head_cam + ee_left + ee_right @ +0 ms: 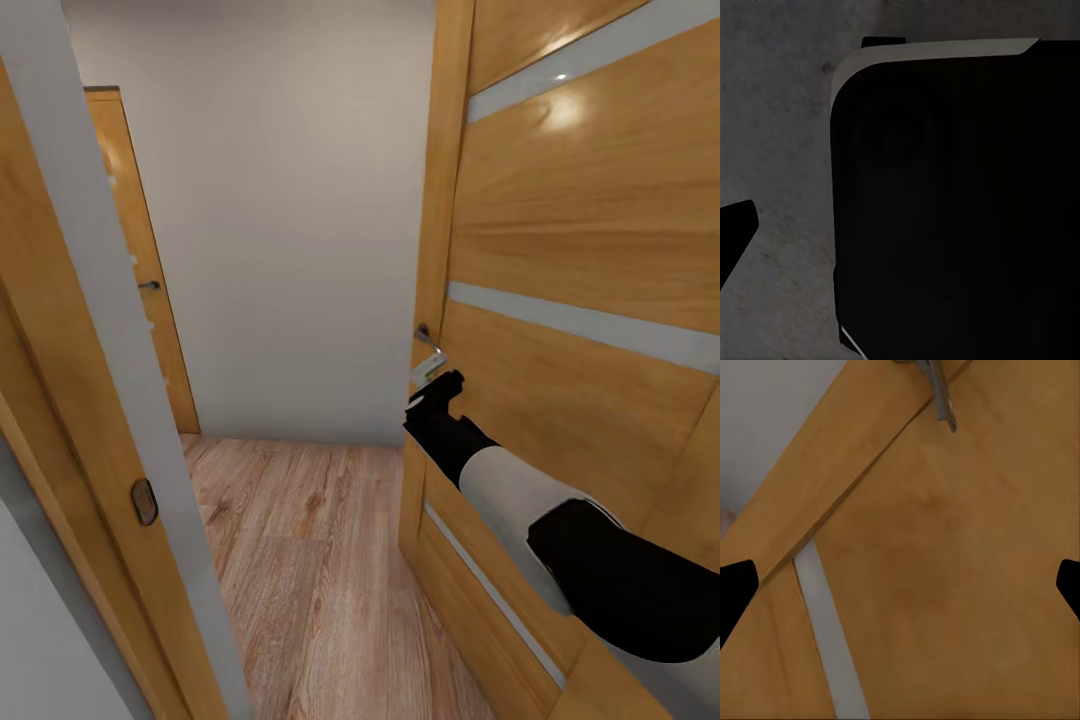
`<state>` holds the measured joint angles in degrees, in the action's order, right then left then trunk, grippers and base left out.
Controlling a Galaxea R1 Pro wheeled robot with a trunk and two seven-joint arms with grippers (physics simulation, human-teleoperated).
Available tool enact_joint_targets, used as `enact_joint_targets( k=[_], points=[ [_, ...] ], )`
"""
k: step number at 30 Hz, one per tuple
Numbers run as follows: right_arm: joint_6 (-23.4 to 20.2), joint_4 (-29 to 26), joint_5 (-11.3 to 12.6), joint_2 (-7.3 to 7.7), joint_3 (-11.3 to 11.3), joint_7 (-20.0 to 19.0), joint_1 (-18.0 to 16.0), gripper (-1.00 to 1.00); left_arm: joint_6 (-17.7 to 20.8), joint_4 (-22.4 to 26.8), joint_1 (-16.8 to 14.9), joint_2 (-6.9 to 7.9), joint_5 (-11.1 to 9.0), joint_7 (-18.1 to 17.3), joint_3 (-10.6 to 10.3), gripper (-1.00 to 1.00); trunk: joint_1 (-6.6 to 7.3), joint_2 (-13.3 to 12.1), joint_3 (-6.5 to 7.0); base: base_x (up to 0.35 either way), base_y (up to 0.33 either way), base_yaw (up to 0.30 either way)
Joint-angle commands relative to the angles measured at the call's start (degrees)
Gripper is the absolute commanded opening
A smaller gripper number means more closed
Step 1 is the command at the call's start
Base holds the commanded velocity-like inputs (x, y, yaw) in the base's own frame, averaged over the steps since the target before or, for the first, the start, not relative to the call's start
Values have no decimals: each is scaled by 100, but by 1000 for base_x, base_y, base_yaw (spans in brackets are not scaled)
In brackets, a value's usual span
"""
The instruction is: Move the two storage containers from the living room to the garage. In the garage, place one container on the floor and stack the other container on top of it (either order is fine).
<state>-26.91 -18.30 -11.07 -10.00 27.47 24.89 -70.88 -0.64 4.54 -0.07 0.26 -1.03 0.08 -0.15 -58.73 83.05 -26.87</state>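
1. Storage containers are the goal of the errand, but what lies ahead of the robot is a doorway: an orange-brown door [590, 300] with pale glass slits stands swung open on the robot's right, and beyond it a short stretch of wood-plank floor [300, 560] runs to a plain white wall [290, 220]. Where the bins are cannot be told from here.
2. The right gripper [440, 392] is stretched forward against the door's face, just below and beside the metal door handle [428, 340]. In the right wrist view the handle [941, 394] sits ahead of the fingers, whose dark tips show wide apart at either edge, so the jaws are spread with nothing between them.
3. The handle's long axis runs roughly level across the door, and the right arm is clearly the nearer one.
4. The left wrist view looks down at the robot's dark base [960, 210] over grey concrete floor [772, 150]; whether that pincer is spread or closed cannot be told.
5. A second door [140, 260] stands further down on the left.
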Motion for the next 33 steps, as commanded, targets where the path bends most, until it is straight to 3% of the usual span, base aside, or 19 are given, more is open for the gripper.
enact_joint_targets(
  k=[1, 33],
  points=[
    [-74, 1, -20, 0, 19, -7, -5, 100, -7, 3, -1, 0, -11, 1, -3, 100, 0, 3, -6, 0, 0, 0],
    [-34, 99, -8, 0, 13, -22, 4, 100, -6, 9, -2, 0, -14, -13, -6, 100, 0, 3, -6, 20, 0, 0]
  ],
)
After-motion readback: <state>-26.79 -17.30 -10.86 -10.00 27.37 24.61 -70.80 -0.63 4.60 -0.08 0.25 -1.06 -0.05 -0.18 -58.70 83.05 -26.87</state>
